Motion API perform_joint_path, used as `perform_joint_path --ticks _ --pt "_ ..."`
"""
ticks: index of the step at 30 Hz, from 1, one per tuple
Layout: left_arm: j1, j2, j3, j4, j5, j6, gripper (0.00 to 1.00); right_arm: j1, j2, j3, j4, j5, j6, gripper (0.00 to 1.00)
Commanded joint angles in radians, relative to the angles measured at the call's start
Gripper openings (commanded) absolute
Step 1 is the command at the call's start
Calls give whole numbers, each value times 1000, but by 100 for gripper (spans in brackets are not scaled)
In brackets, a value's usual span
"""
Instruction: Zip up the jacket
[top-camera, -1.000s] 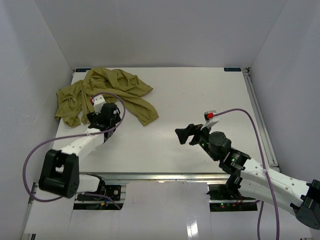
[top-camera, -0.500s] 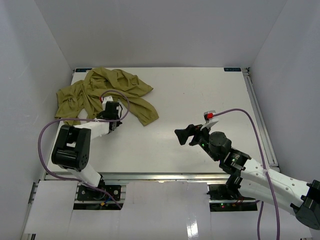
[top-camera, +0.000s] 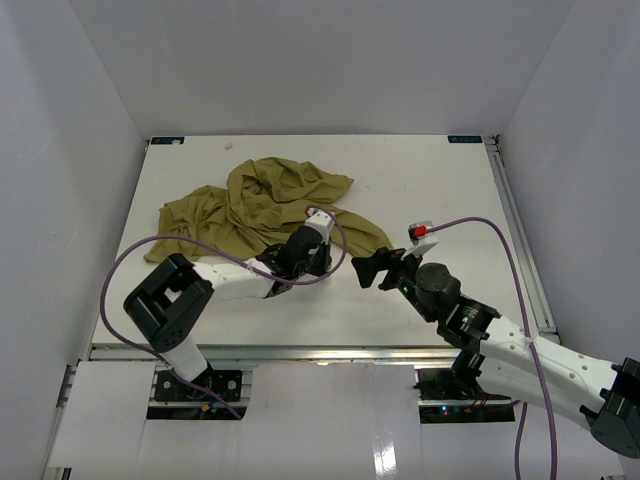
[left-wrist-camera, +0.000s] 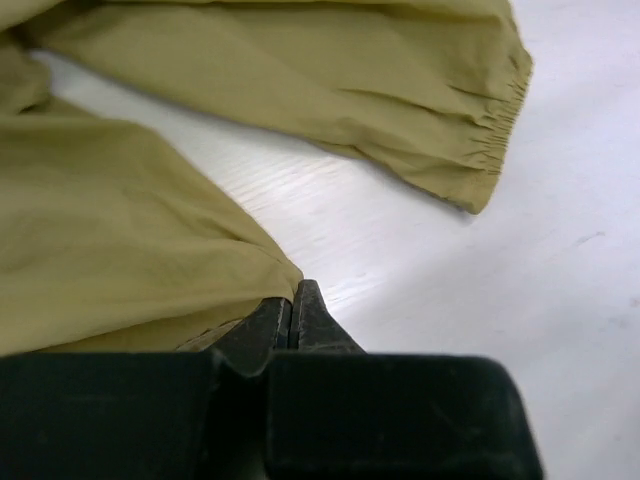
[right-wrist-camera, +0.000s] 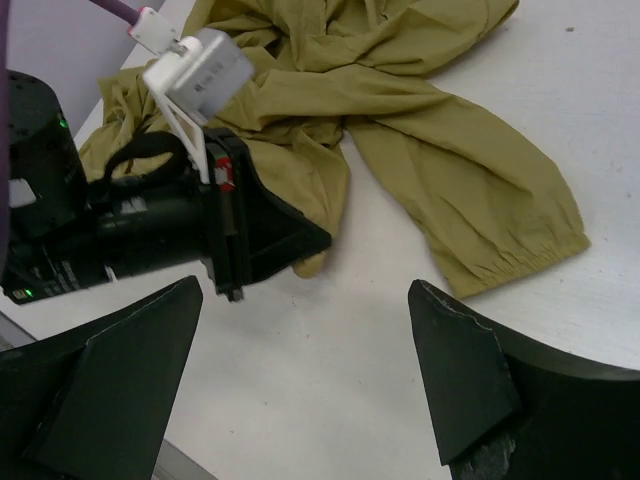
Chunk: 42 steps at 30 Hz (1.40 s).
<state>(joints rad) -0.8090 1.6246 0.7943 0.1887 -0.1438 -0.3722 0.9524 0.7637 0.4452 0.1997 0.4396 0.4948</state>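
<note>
The olive jacket (top-camera: 270, 195) lies crumpled on the white table (top-camera: 450, 190), left of centre. My left gripper (top-camera: 322, 264) is low at the jacket's near right edge and shut on a fold of the fabric. In the left wrist view its jaws (left-wrist-camera: 295, 300) are pressed together with the jacket (left-wrist-camera: 120, 260) bunched at their tip. A sleeve with an elastic cuff (left-wrist-camera: 485, 150) lies just beyond. My right gripper (top-camera: 378, 268) is open, just right of the left gripper, and holds nothing. In the right wrist view, its fingers (right-wrist-camera: 470, 380) frame the left gripper (right-wrist-camera: 290, 240) and the sleeve cuff (right-wrist-camera: 520, 245). The zipper is not visible.
White walls enclose the table on three sides. A metal rail (top-camera: 515, 230) runs along the right edge. Purple cables (top-camera: 130, 260) loop from both arms. Bare table surface (top-camera: 440, 180) lies to the right of the jacket.
The left gripper shut on the jacket at the far left and dragged it toward the table's centre. The right arm has not moved.
</note>
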Motion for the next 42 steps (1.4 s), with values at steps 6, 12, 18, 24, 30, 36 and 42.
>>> perform_joint_path --ticks 6,12,18,24,30,36,42 --pt "-228 221 214 125 80 -7 5 5 -99 -24 17 106 25 90" --pt "-231 96 175 83 -4 -41 65 5 -161 -53 25 133 32 90" --pt "-201 -107 113 -125 -159 -98 70 5 -172 -58 32 126 28 90" --pt "-70 -343 -103 -110 -52 -257 66 5 -152 -50 36 112 21 90" --pt "-9 -380 -211 -69 89 -379 66 5 -139 -48 41 93 16 91" --pt "-4 -344 -228 -70 73 -436 65 5 -143 -48 41 89 11 91" --pt "20 -300 -249 9 94 -487 63 5 -150 -48 43 76 10 91"
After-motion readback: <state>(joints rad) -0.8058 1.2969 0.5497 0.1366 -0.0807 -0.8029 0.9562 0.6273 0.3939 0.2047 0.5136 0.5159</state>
